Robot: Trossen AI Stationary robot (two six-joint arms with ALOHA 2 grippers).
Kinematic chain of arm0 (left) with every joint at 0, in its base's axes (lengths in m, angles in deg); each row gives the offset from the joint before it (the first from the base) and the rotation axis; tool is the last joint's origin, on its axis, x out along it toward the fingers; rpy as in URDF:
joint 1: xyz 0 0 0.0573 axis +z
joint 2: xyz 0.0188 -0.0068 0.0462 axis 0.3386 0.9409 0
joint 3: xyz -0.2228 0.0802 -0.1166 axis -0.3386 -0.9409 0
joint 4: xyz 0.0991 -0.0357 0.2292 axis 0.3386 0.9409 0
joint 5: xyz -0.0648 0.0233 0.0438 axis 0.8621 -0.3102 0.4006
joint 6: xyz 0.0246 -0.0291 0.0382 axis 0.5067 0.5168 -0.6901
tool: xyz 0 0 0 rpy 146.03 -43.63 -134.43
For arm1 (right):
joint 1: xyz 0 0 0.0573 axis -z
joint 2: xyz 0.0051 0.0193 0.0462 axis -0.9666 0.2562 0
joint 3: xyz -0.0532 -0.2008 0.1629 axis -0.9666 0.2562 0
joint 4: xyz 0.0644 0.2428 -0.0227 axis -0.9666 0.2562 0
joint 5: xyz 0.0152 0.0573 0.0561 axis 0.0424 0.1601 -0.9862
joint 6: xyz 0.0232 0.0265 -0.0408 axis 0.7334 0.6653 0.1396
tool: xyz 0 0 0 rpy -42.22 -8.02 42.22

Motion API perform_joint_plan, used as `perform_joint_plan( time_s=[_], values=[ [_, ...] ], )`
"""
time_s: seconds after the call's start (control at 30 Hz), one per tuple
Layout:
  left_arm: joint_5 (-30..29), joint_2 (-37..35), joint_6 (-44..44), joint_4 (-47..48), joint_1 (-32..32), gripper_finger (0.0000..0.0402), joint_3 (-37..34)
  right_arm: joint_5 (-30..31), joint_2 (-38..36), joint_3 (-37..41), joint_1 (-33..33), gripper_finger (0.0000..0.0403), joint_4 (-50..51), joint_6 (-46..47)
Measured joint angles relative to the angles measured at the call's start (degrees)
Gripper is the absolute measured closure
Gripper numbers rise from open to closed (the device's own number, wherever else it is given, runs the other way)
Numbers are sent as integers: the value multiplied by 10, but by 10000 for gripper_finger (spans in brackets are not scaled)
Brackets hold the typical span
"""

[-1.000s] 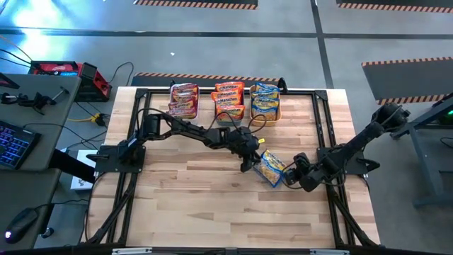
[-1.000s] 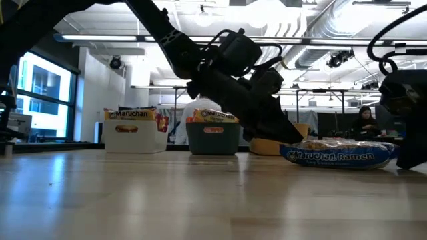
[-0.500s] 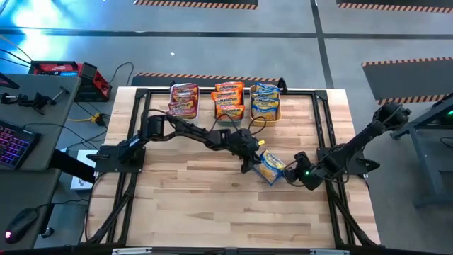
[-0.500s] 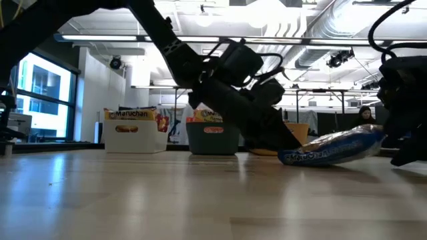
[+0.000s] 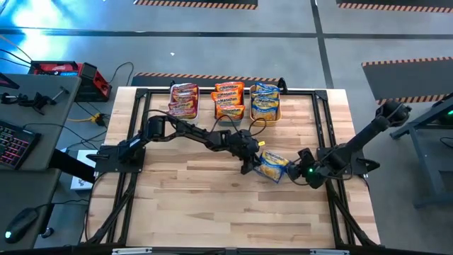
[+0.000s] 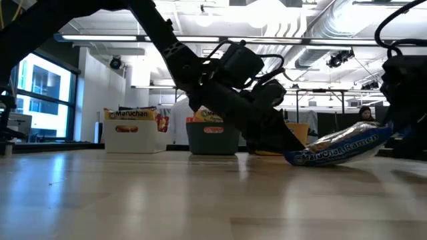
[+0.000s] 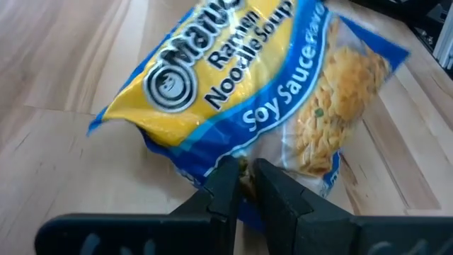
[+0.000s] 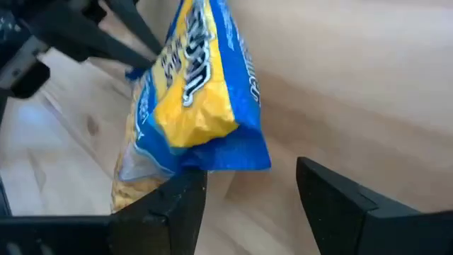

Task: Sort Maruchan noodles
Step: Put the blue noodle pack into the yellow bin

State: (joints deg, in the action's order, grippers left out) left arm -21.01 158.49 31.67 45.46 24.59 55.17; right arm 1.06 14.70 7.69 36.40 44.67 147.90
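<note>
A blue-and-yellow Maruchan noodle packet [image 5: 272, 166] lies near the middle of the table, tilted, between my two grippers. My left gripper [image 5: 249, 164] is shut on its left end. My right gripper [image 8: 248, 184] stands open at the packet's right end [image 8: 233, 159], which hangs between its fingers. I cannot tell whether that end touches a finger. At the far edge stand three bins of packets: pink-red [image 5: 182, 99], orange [image 5: 228, 100] and blue-and-yellow [image 5: 265, 100]. My left gripper pinches the packet's edge [image 7: 241, 157] between its two fingers, at the end toward the table's left. The fingers slant down at it from the left. That end [image 6: 297, 157] sits low at the table while the other end [image 6: 373, 133] is raised.
The black frame rails [image 5: 212, 91] run round the tabletop. Bare wood [image 5: 205, 205] stretches along the near half. Off the table's left side are a desk with a keyboard [image 5: 14, 145] and a red box [image 5: 60, 69].
My right gripper has opened and let go of the packet's right end. The packet lay flat on the table before. Now its right end is tipped up while its left end stays low at my left gripper.
</note>
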Motion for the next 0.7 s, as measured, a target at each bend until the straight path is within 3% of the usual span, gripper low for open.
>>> perform_joint_plan(
  time_s=[0.33,0.7],
  values=[
    [1,0,-15,3,0,363,0,48,-105,0,0,198,46,-18],
    [2,0,-41,4,1,363,-1,52,-114,0,14,199,58,-20]
  ],
)
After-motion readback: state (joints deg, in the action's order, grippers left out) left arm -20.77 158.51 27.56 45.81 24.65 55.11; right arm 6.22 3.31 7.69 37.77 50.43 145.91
